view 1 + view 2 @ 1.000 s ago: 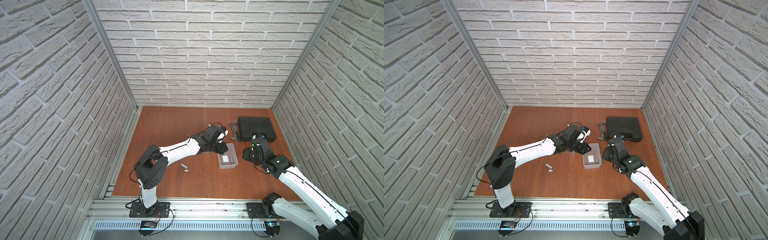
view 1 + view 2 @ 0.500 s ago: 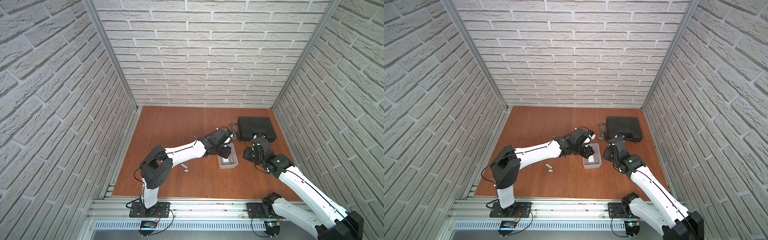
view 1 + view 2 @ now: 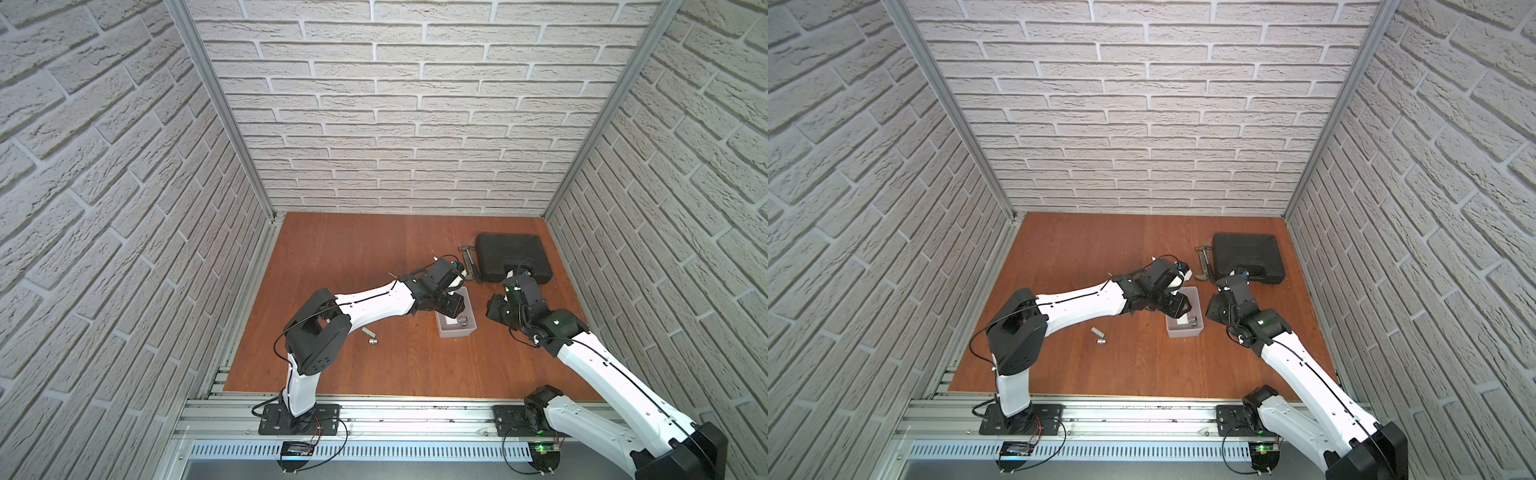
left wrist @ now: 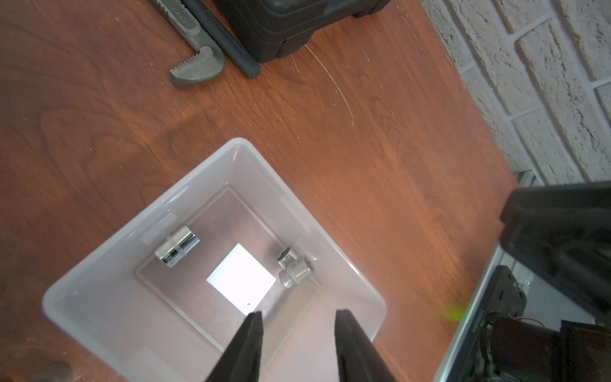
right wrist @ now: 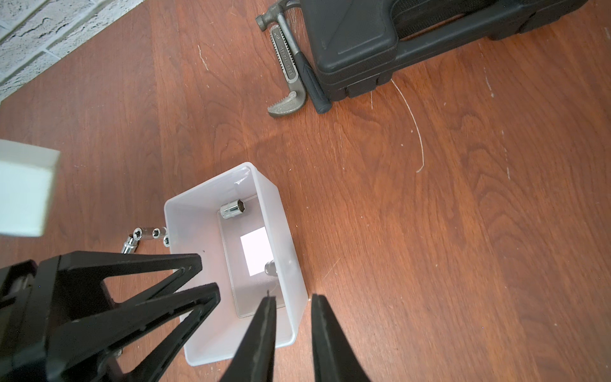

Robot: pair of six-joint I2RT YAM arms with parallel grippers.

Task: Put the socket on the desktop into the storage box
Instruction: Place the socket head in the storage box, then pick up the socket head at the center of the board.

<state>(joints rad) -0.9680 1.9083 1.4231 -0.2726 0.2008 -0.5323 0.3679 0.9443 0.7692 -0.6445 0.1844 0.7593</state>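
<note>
Already three chrome sockets lie inside the storage box (image 4: 231, 148). The larger socket (image 4: 177, 246) rests on its side toward the far end of the floor. The two smaller sockets sit by the right wall, just beside the white patch (image 4: 241, 279).

The box stands on the desktop (image 3: 353, 257), right of centre, on the near side of the black tool case (image 3: 513, 257) and apart from it. In both top views it sits between the two arms' tools.

The left gripper (image 4: 297, 317) hangs above the left side of the box with its tips pointing down into it. Its jaws are parted by a moderate gap and nothing is between them; in the right wrist view its black fingers (image 5: 198, 264) show over the box's left wall.

The right gripper (image 5: 291, 297) hovers just to the right of the box, clear of its rim. Its jaws stand a narrow gap apart and it carries nothing.

Two loose sockets (image 3: 368, 332) lie on the bare wood well to the left of the box, close together, beside the left arm's forearm. The right wrist view shows others (image 5: 145, 233) past the box's left wall.

At the far right, a hammer (image 5: 307, 76) and a toothed wrench (image 5: 286, 66) lie side by side against the left edge of the tool case.
</note>
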